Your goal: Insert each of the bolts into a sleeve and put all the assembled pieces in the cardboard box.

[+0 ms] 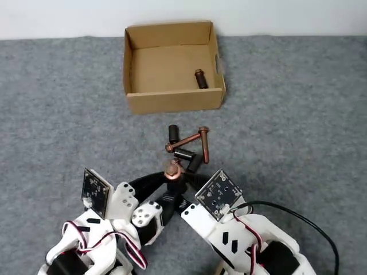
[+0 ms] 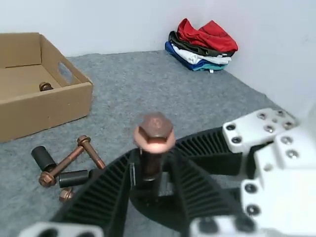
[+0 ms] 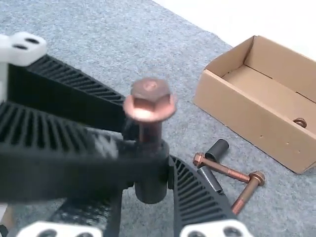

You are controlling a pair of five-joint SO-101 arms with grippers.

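A copper hex-head bolt (image 1: pixel 172 169) stands upright with its shank in a black sleeve (image 3: pixel 150 185), held where both grippers meet well above the table. My left gripper (image 2: pixel 148 177) is opening around the bolt's shank just under the head. My right gripper (image 3: pixel 148 197) is shut on the sleeve below. Just beyond them lie three loose bolts (image 1: pixel 186 140) and three loose sleeves (image 1: pixel 183 153) in a pile. The cardboard box (image 1: pixel 172 100) stands farther back with one assembled piece (image 1: pixel 200 78) in its right corner.
Grey carpet (image 1: pixel 298 114) covers the table on both sides of the pile. A white wall runs behind the box. In the left wrist view a heap of folded clothes (image 2: pixel 202 44) lies in the far corner.
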